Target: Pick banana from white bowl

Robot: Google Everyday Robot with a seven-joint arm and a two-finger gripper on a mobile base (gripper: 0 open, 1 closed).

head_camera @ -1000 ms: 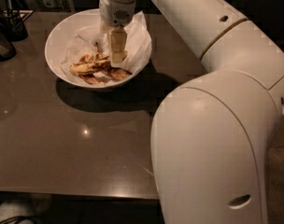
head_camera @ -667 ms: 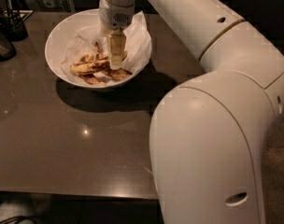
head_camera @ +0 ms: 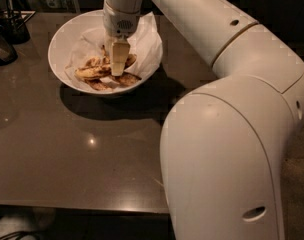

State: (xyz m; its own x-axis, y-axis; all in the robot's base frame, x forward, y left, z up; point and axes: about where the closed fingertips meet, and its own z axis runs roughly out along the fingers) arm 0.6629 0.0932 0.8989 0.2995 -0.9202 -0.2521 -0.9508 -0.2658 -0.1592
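The white bowl, lined with crumpled white paper, stands at the back left of the dark table. The banana, yellow with brown mottling, lies across the bowl's middle. Two shorter, darker bananas lie beside and in front of it. My gripper reaches straight down into the bowl from above, with its tip at the right end of the banana, touching or just over it. The gripper's body hides that end of the banana.
Small dark containers stand at the table's far left edge. My large white arm fills the right side of the view and hides the table there. The table's front edge runs along the bottom.
The gripper has shifted slightly left and lower into the bowl, closer onto the banana. The bowl and the bananas have not moved.
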